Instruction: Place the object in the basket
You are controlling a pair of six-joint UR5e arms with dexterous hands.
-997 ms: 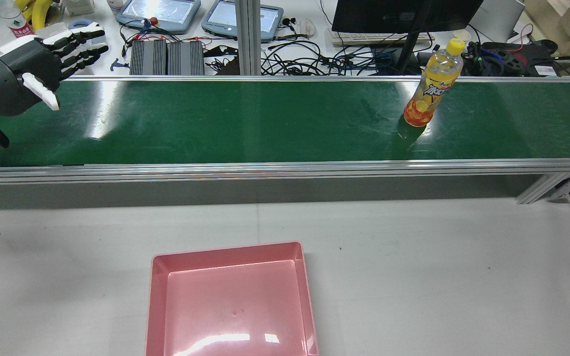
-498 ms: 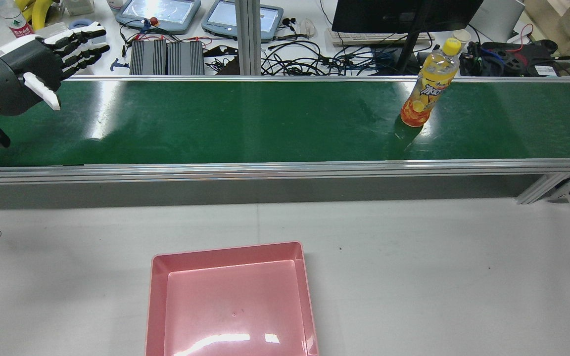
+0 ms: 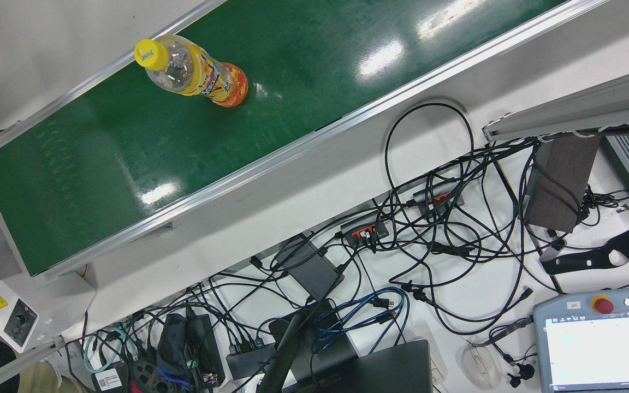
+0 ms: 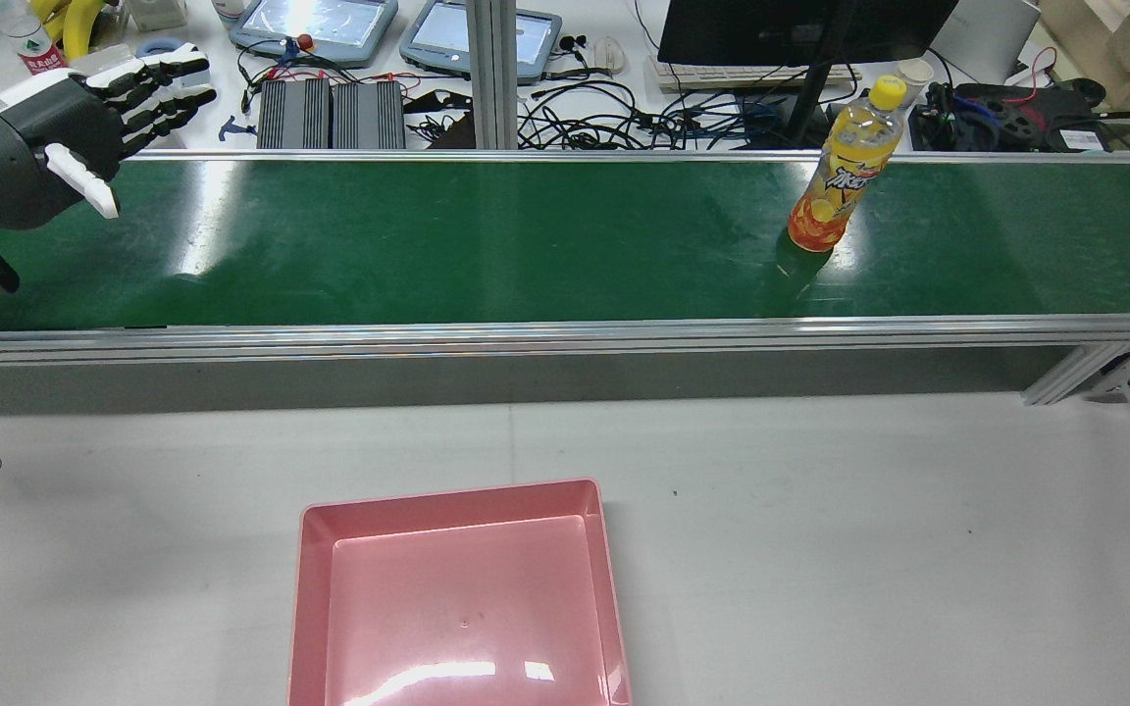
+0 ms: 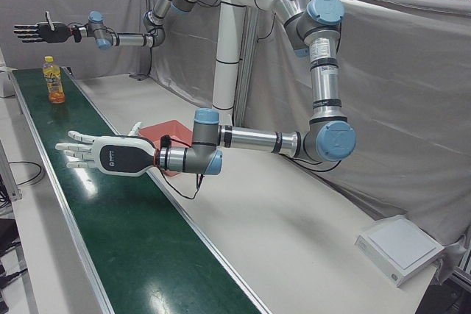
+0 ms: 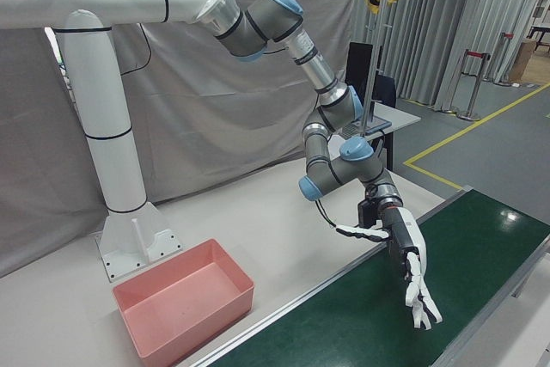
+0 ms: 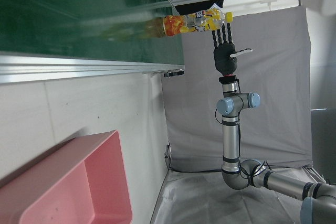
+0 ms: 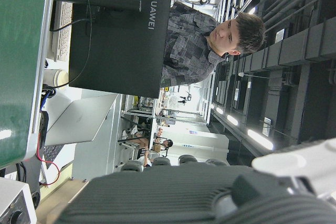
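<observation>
One orange-drink bottle (image 4: 842, 170) with a yellow cap stands upright on the green conveyor belt (image 4: 487, 245), its label too small to read, while the black monitor (image 8: 121, 35) behind the belt reads "HUAWEI". One empty pink basket (image 4: 457, 598) sits on the white desk (image 4: 820, 529), well apart from the bottle. Two hands show: the left hand (image 5: 99, 156) reaches out flat over the belt, fingers (image 5: 73, 143) spread and holding nothing; the right hand (image 5: 43, 31) hovers beyond the bottle, fingers likewise spread and empty.
</observation>
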